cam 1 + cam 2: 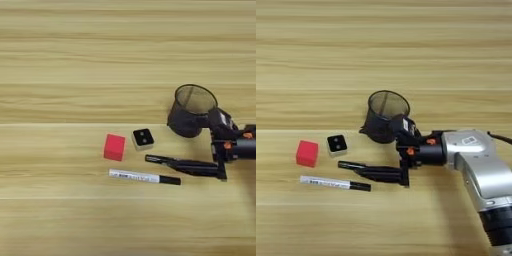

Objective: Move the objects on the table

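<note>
Hand (376, 155) spread wide; black marker (351, 165) beside lower finger (slim) | red cube (307, 153)

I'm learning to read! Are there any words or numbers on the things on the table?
Nothing here can be read as words.
White-barrelled marker with a black cap: dark print along the barrel, too small to read.
Small black-faced die with pale sides: two white dots on top, no numerals.
Silver forearm: a small pale label, too blurred to read.
Small red cube: no markings visible.
</note>
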Tool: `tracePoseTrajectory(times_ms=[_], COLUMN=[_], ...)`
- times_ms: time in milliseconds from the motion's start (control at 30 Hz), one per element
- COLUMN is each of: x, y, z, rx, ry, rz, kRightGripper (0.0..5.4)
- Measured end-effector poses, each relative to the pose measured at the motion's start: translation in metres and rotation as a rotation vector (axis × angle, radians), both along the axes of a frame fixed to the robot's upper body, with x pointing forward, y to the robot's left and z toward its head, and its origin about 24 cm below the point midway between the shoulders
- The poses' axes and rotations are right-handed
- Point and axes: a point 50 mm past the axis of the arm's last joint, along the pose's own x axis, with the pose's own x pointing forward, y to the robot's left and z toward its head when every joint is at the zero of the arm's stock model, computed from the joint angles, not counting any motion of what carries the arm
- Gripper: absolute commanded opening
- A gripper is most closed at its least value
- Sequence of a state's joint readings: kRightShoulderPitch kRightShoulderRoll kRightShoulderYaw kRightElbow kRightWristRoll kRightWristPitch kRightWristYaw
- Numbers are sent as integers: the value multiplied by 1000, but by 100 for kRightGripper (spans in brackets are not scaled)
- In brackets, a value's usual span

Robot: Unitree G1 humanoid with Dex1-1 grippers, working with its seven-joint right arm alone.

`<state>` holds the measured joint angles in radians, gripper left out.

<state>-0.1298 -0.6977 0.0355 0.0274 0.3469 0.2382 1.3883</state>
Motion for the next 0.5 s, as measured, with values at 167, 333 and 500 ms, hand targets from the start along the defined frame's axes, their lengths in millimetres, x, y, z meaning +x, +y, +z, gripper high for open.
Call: tracePoseTrajectory(times_ms=[167, 333, 500], x=[-1, -2, -7], y=[-10, -24, -36], z=[-3, -4, -17], rx=[-12, -53, -120], ry=[7, -38, -39], rz=[8, 3, 1], kRightGripper=[537, 537, 537])
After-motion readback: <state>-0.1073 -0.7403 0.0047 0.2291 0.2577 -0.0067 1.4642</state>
